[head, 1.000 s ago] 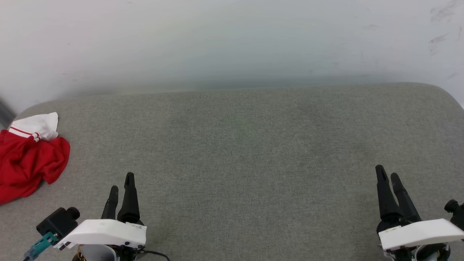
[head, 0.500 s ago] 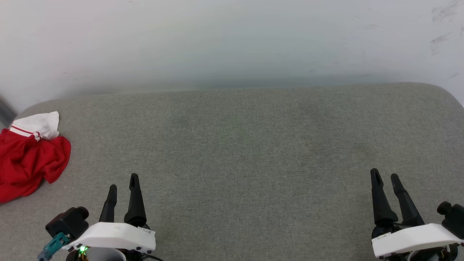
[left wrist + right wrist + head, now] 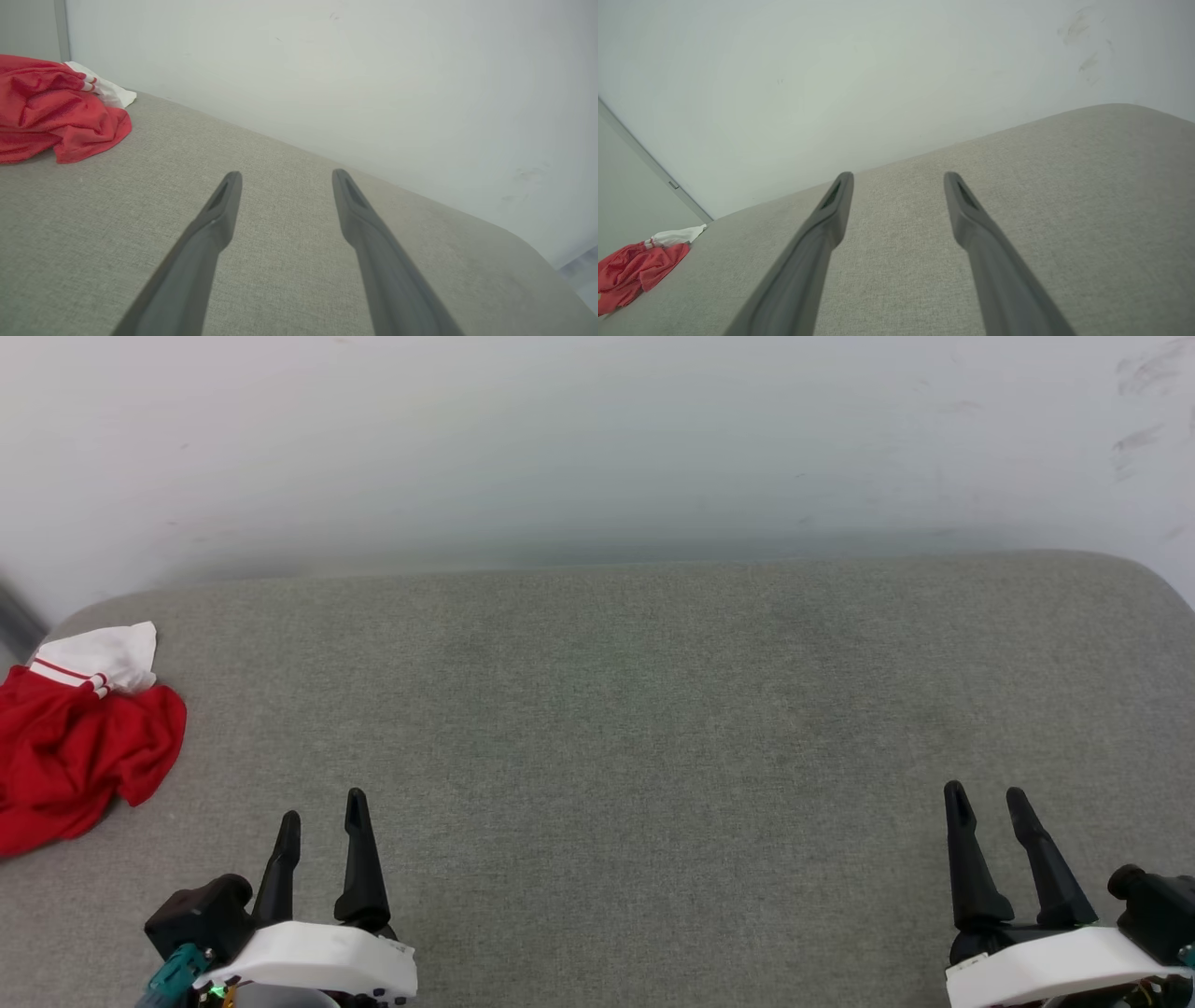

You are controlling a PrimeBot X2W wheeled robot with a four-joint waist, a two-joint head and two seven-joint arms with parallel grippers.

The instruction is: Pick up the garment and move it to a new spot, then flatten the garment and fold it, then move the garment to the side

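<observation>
The garment (image 3: pixel 79 747) looks light, soft and limp to me: a crumpled red heap with one white sleeve (image 3: pixel 103 653), edged in thin red stripes, lying on the side of the heap nearest the wall (image 3: pixel 597 448). I expect it to sag and drag once lifted, and the knit may slip if I pinch too thin a layer. I'd take hold of a raised fold on the heap's side farthest from the wall, or of the sleeve hem, which stands clear. It lies toward the left end of the wall, a short way out from its foot. The grey woven surface (image 3: pixel 616 709) butts against the wall and looks padded and grippy, so cloth may catch when pulled. The left gripper (image 3: pixel 322 806) and right gripper (image 3: pixel 985 792) both hover well out from the wall, fingers spread and holding nothing. The wall is pale, with scuffs toward its right end.
</observation>
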